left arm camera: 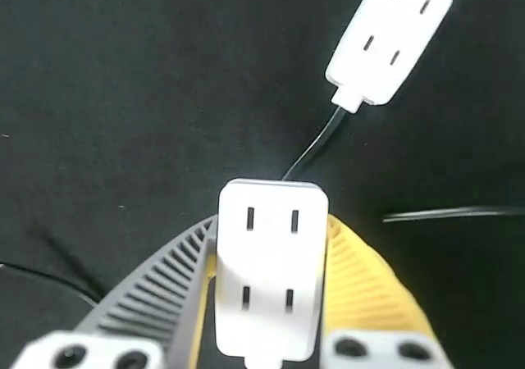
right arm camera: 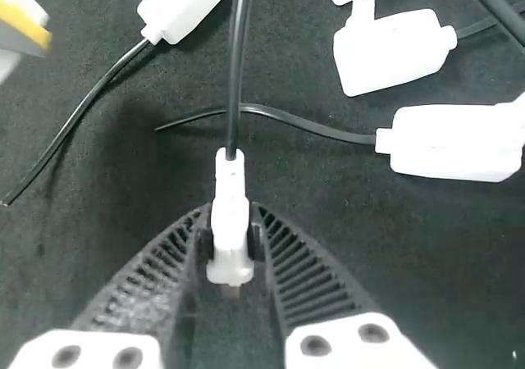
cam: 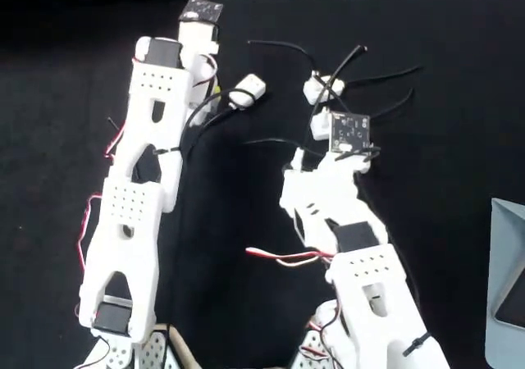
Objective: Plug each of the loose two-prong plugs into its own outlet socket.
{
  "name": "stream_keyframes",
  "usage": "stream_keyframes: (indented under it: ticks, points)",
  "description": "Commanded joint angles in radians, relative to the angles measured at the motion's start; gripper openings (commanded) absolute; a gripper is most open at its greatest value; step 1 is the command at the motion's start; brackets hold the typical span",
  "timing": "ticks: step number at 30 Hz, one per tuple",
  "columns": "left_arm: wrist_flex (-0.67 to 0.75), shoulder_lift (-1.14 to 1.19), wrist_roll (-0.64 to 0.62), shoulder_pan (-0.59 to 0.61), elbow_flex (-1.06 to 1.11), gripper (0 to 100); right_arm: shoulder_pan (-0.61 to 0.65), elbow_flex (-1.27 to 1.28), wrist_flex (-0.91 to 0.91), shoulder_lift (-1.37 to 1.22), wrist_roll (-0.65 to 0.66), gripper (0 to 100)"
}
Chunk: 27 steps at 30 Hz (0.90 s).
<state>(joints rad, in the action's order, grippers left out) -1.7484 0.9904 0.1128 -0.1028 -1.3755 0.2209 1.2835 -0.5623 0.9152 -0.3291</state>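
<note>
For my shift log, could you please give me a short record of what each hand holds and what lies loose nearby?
Left hand: shut on a white outlet block
Held block's slots: all four empty
Right hand: shut on a white plug with a black cord
Loose beyond left hand: second outlet block, slots empty, lying on the black table
Loose near right hand: white cord ends, type unclear

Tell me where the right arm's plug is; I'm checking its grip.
In the right wrist view, the plug sits clamped between the right gripper's fingers, with its black cord leading away.
</note>
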Motion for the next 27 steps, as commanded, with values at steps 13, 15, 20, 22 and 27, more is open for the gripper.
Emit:
stream_keyframes:
  ticks: [13,15,20,22,27]
  points:
    - [-0.008,-0.833,0.166,-0.021,0.759,3,-0.017,-0.002,0.02,0.018,-0.012,1.1]
    - [0.017,-0.933,0.176,-0.021,0.903,3,-0.017,-0.002,0.02,0.018,-0.012,1.1]
    - [0.209,-1.178,0.206,-0.024,1.317,3,-0.015,0.008,0.023,0.019,-0.008,1.1]
    - [0.301,-1.275,0.219,-0.05,1.495,3,-0.015,0.01,0.023,0.019,-0.008,1.1]
    - [0.508,-1.476,0.241,-0.11,1.871,3,-0.015,0.01,0.023,0.019,-0.008,1.1]
